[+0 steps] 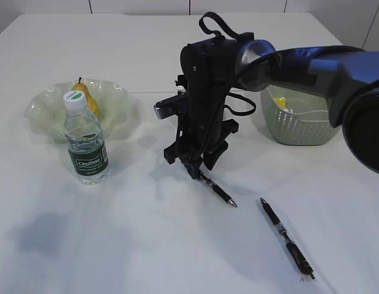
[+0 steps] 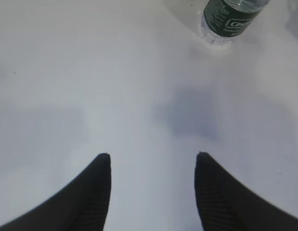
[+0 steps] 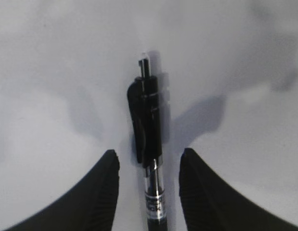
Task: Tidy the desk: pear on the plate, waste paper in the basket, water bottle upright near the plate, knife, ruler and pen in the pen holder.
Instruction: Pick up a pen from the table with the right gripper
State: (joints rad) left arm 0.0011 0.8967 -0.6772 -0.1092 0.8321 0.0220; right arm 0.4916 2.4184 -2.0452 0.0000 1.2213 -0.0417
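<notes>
- Exterior view: the right gripper (image 1: 198, 166) points down at the middle of the desk (image 1: 146, 245), its jaws part open astride the upper end of a black pen (image 1: 217, 190) that lies on the white top; whether the pads touch the pen cannot be told here.
- A second black pen (image 1: 286, 237) lies near and to the right, well apart from the first.
- The water bottle (image 1: 86, 139) stands upright at the left, white cap on, its dark green label reading "Cestbon", just in front of the plate (image 1: 119, 104).
- The pear (image 1: 86, 96) sits in the plate, partly hidden behind the bottle.
- The basket (image 1: 299, 125) stands at the far right behind the arm, with something yellow and white inside; the pen holder is hidden if it is there at all.
- Left wrist view: the left gripper (image 2: 152, 166) hangs released above bare desk, jaws wide apart with nothing between them; the bottle's base and label edge show at the far right.
- Right wrist view: the pen, clip and clicker pointing away, lies between the two fingers (image 3: 103, 187) with a clear gap on each side, so it is not clenched.
- The barrel bears print too blurred to read.
</notes>
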